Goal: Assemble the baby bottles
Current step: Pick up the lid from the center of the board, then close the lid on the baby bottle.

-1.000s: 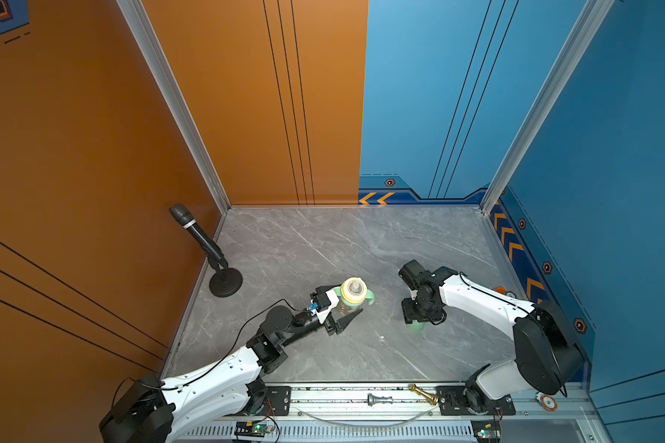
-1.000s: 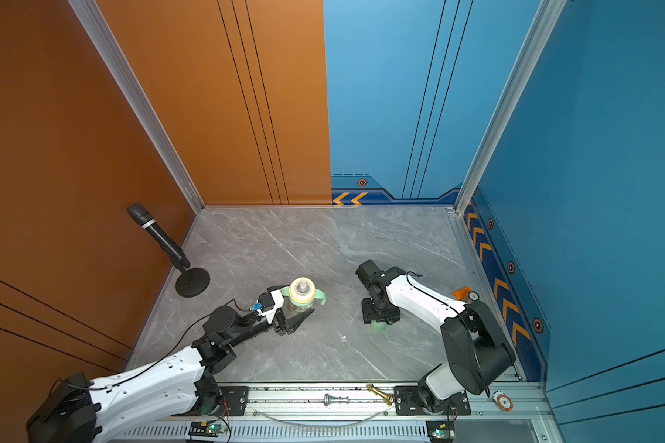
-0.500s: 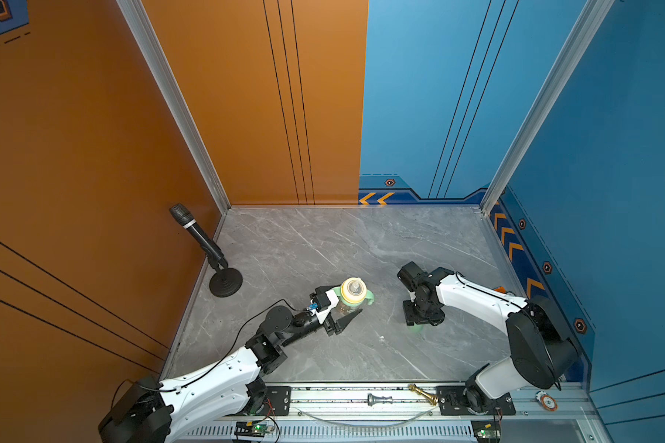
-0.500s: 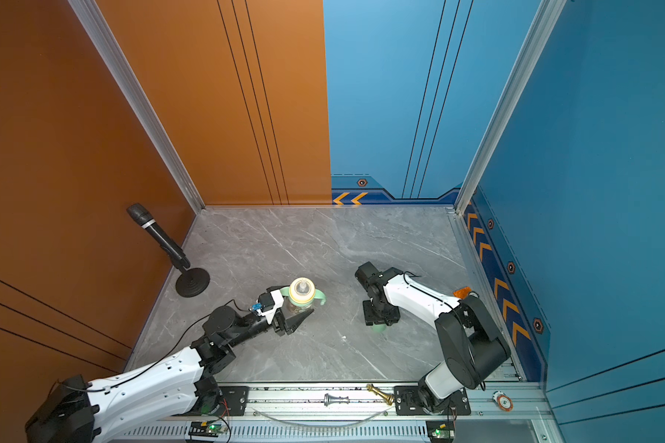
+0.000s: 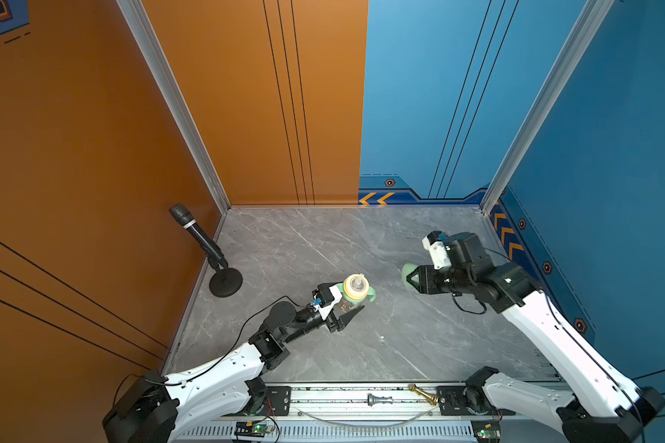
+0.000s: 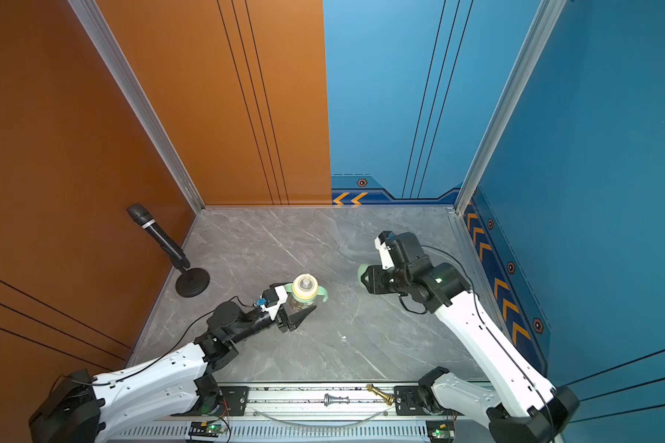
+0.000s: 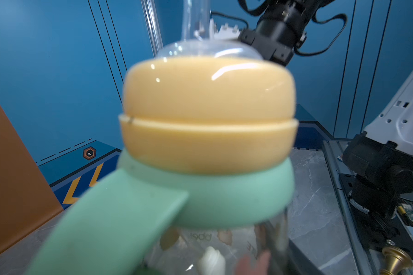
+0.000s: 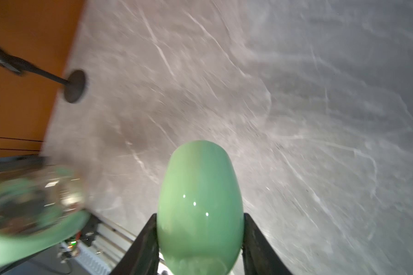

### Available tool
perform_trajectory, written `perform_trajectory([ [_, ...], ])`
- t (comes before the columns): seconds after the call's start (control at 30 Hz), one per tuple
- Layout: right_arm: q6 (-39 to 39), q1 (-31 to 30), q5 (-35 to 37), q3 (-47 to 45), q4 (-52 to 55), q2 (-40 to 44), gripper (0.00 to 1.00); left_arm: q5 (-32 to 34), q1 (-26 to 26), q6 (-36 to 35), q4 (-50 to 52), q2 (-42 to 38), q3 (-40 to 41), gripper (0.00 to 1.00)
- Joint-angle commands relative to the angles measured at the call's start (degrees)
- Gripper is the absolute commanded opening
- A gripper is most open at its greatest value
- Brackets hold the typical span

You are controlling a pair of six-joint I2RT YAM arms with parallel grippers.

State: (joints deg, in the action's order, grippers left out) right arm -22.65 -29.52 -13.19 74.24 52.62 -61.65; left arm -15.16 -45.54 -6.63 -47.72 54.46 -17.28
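1. While the left fingers (image 5: 348,316) clamp the bottle (image 5: 348,304) upright, the right fingers (image 5: 413,278) clamp the dome cap (image 5: 404,270) well to the bottle's right; the microphone (image 5: 198,234) stands far to its left, harmless.
2. The yellow collar (image 7: 209,114) tops the bottle: centre the cap, press straight.
3. The cap's dome points back toward the wrist; turn its mouth toward the bottle, avoiding the ring (image 8: 34,238) handles.

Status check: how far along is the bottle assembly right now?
Done: the yellow collar and green handled ring sit on the bottle, which the left gripper holds. In hand: the right gripper grips the dome cap in the air, apart from the bottle. Remaining: set the cap over the collar.
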Motion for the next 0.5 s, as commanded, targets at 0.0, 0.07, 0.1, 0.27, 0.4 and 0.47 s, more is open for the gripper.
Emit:
perform_trajectory([
  [0.0, 1.98, -0.98, -12.05, 4.9, 0.97, 0.56, 0.45, -1.46, 0.36, -0.13, -1.57, 1.18, -2.85, 0.37],
  [0.07, 2.3, -2.57, -14.08, 7.43, 0.67, 0.14, 0.45, -1.99, 0.28, -0.29, -1.57, 2.0, -3.58, 0.36],
  [0.1, 2.28, -3.29, -14.96, 8.1, 0.44, -0.14, 0.45, -2.3, 0.2, -0.46, -1.58, 2.29, -3.77, 0.36],
  [0.27, 2.52, -6.61, -17.24, 11.68, 0.37, -2.66, 0.44, -3.18, 0.05, -1.98, -1.49, 3.7, -4.44, 0.35],
  [0.4, 3.49, -8.21, -18.27, 14.08, 1.16, -4.66, 0.44, -3.59, -0.29, -3.86, 0.19, 4.88, -5.06, 0.33],
  [0.47, 4.19, -8.58, -18.47, 14.73, 1.83, -4.99, 0.44, -2.7, -0.87, -5.11, 1.37, 5.34, -5.46, 0.31],
])
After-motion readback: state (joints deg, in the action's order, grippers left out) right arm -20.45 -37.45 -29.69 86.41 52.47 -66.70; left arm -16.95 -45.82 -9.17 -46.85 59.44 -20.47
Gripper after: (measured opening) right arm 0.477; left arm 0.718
